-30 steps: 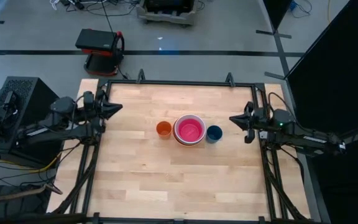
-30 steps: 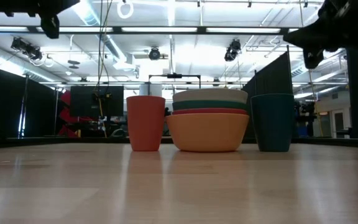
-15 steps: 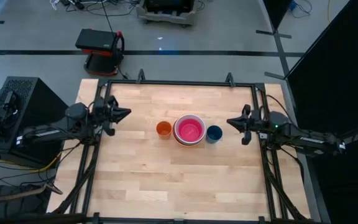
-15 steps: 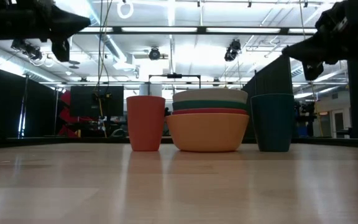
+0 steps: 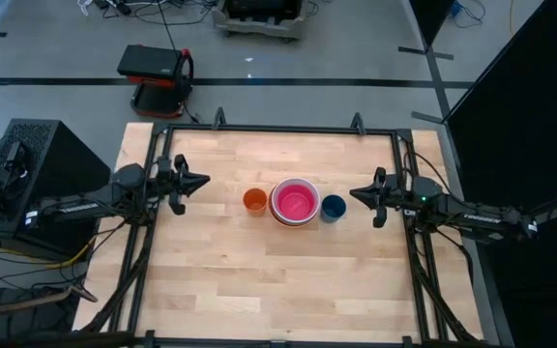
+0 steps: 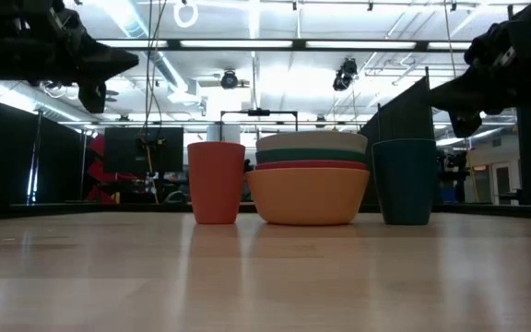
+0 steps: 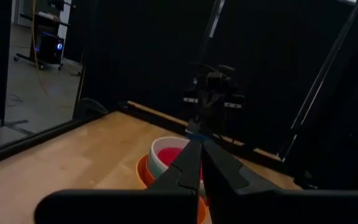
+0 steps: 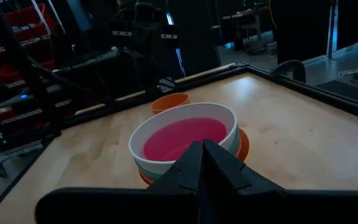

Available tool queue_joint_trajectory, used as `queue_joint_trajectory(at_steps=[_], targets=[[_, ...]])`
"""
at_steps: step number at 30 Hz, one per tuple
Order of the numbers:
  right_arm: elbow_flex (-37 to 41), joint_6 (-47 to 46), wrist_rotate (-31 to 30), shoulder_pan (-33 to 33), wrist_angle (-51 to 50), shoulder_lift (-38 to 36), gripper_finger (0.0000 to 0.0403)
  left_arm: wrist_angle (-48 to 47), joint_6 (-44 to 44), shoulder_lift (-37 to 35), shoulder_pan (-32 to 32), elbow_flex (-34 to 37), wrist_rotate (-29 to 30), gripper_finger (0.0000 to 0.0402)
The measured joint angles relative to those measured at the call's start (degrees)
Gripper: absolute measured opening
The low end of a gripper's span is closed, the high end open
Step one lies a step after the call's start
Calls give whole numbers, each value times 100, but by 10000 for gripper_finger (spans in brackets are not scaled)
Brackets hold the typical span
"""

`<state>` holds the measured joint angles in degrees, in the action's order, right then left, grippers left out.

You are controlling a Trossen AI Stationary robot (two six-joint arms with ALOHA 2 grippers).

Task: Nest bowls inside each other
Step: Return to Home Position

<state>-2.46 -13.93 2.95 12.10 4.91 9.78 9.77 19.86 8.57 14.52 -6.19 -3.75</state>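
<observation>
The bowls (image 5: 294, 202) stand nested in one stack at the table's middle, the pink one innermost; the low view shows the stack (image 6: 309, 180) resting on the yellow-orange bowl's base, with red-orange, teal and white rims above. My left gripper (image 5: 204, 180) hovers shut above the table's left side, pointing level at the stack. My right gripper (image 5: 355, 194) hovers shut above the right side, also pointing level at it. Neither touches anything. The wrist views show the shut fingers (image 7: 199, 163) (image 8: 202, 163) with the stack (image 8: 185, 138) beyond.
An orange cup (image 5: 254, 201) stands just left of the stack and a dark blue cup (image 5: 333, 207) just right of it. A black frame (image 5: 283, 129) runs round the table's far and side edges. Bare wood lies near the front edge.
Both arms have sunk lower over the table. My left gripper has moved toward the table's near edge and a little toward the stack; my right gripper has drifted slightly toward the stack. Both stay shut. The bowls and cups have not moved.
</observation>
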Motion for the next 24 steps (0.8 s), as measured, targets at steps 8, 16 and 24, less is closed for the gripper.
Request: queue_joint_trajectory(at_steps=[8,16,24], targets=[[0,17,6,0,-202,3,0,424,200,-1,0,519,3,0],[-1,206,1,0,-530,18,0,271,248,2,0,542,40,0],[-2,396,-3,0,-857,34,0,117,297,5,0,564,77,0]])
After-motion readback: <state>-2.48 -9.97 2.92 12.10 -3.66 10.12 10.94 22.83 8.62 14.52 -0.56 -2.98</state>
